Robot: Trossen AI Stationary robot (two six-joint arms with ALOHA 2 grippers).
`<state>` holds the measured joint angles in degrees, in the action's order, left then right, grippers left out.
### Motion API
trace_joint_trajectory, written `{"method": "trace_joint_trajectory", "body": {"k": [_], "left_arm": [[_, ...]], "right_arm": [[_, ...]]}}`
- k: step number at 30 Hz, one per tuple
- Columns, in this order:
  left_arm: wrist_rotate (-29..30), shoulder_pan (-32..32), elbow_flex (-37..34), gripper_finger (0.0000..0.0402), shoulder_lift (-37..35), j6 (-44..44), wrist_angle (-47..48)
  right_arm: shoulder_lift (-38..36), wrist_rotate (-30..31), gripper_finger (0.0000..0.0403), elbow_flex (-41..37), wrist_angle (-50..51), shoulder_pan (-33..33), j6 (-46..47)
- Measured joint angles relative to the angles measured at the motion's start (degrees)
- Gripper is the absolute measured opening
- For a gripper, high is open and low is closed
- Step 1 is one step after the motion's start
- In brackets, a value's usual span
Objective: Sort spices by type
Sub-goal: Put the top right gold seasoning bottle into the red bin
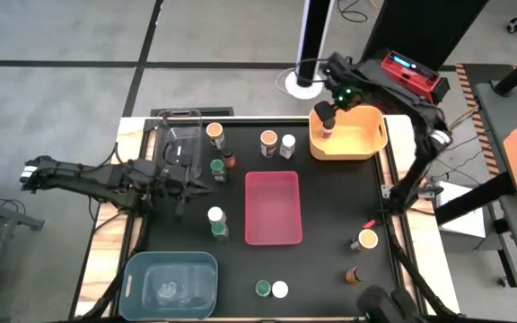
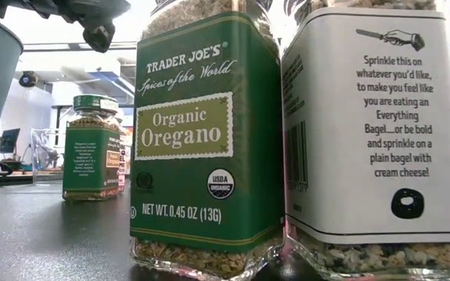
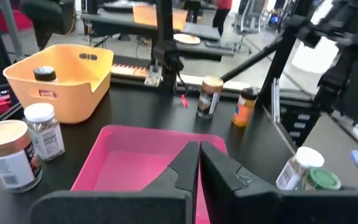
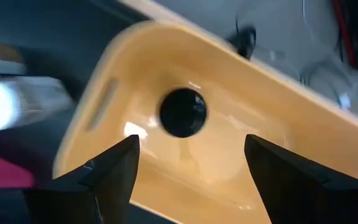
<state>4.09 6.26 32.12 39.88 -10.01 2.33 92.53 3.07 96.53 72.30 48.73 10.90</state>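
Spice jars stand about the black table: an orange-lidded one [image 1: 214, 135], a green one [image 1: 218, 167], a white one [image 1: 287, 145], and a green [image 1: 263, 288] and white [image 1: 279, 289] pair near the front. That pair fills the low view as the oregano jar [image 2: 209, 140] and a white-labelled jar [image 2: 373, 133]. A black-lidded jar [image 4: 183, 112] stands upright on the floor of the yellow bin [image 1: 357, 135]. My right gripper [image 4: 191, 142] hovers open above it, one finger to each side, apart from it. My left gripper [image 3: 199, 155] is shut, by the clear bin [image 1: 178, 135], facing the pink bin [image 3: 135, 162].
The pink bin [image 1: 272, 206] sits mid-table and a blue bin [image 1: 170, 283] at the front left corner. Two more jars [image 1: 366, 239] [image 1: 354, 274] stand near the right edge. Open table shows between the pink bin and those jars.
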Motion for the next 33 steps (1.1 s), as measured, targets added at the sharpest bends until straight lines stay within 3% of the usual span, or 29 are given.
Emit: {"method": "trace_joint_trajectory", "body": {"k": [6, 13, 16, 19, 25, 33], "left_arm": [[-0.04, 0.02, 0.00, 0.0000, 3.35, -0.12, -7.05], [-0.07, 0.08, -0.02, 0.0000, 9.90, -1.70, -11.68], [-0.08, 0.13, -0.02, 0.0000, 12.85, -2.48, -15.07], [-0.08, 0.13, -0.02, 0.0000, 15.52, -2.76, -19.62], [-0.08, 0.13, 0.03, 0.0000, 19.97, -5.25, -27.39], [0.08, 0.17, 0.11, 0.0000, 25.21, -10.52, -31.91]], "right_arm": [[-14.06, -0.04, 0.0255, -10.42, -16.20, -14.60, -1.58], [-31.78, 0.26, 0.0225, -35.89, -51.35, -43.77, -0.42], [-35.31, 6.61, 0.0214, -46.17, -69.24, -56.01, -2.20], [-35.35, 14.58, 0.0204, -53.06, -79.51, -65.05, -5.33], [-32.19, 28.87, 0.0185, -56.01, -78.78, -76.38, -2.47], [-32.16, 29.97, 0.0166, -55.86, -61.99, -83.16, 11.27]]}}
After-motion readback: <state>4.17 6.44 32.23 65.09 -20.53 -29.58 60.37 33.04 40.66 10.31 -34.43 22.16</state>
